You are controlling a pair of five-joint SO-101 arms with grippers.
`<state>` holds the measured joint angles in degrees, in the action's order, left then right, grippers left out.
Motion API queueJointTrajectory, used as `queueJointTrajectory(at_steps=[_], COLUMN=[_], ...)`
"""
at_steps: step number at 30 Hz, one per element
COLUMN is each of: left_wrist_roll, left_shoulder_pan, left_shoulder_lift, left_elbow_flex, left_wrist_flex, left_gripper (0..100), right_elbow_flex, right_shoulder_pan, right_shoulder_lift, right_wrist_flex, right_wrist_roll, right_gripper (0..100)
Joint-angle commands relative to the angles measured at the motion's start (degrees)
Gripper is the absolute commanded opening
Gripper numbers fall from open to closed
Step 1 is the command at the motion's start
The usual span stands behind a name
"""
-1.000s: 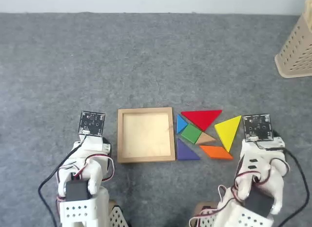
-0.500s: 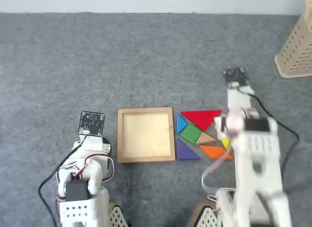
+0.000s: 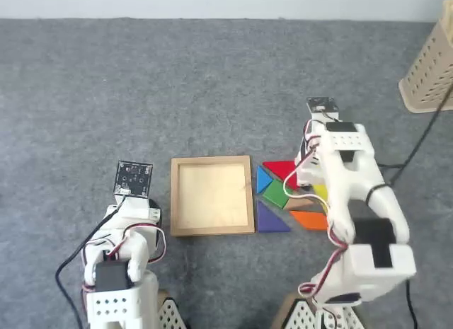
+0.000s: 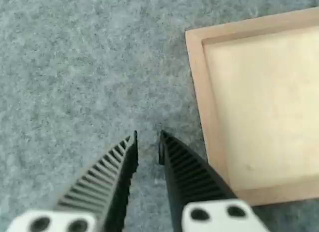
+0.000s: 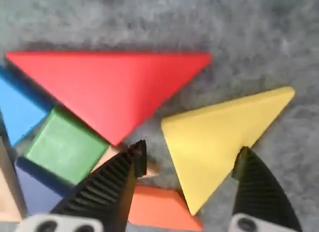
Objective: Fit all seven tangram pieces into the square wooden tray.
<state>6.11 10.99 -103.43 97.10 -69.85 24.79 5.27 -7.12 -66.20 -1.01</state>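
Your right hand (image 5: 192,151) hangs spread astride the yellow triangle (image 5: 219,137), gripping nothing yet, so you're at the start: the tray (image 3: 212,161) holds nothing and all seven pieces (image 3: 277,194) lie loose on the tabletop (image 3: 212,81) at its 3 o'clock.

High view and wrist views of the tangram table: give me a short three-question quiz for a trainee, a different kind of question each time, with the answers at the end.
1. True or false: the wooden tray already holds a piece.
2. Which piece lies between the open fingers of the right tool? A red triangle, B yellow triangle, C green square.
3. How many tangram pieces lie on the grey mat beside the tray?
Key: 1 false; 2 B; 3 seven.
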Motion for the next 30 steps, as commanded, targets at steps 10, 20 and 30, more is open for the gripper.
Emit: queueJointTrajectory(at_steps=[10, 20, 30], left_wrist_roll=[-0.5, -0.5, -0.5], left_shoulder_pan=[-0.2, -0.2, -0.2], left_shoulder_lift=[-1.3, -1.3, -1.3], left_elbow_flex=[-0.5, -0.5, -0.5], left_wrist_flex=[-0.2, -0.2, -0.2], left_gripper=[7, 7, 7], right_elbow_flex=[-6.1, -5.6, -5.5], right_shoulder_pan=[0.1, -0.2, -6.8], right_shoulder_lift=[-8.1, -9.0, -9.1], right_wrist_flex=[4.0, 4.3, 3.0], right_wrist_roll=[3.5, 3.4, 3.6], right_gripper=[28.6, 28.5, 25.0])
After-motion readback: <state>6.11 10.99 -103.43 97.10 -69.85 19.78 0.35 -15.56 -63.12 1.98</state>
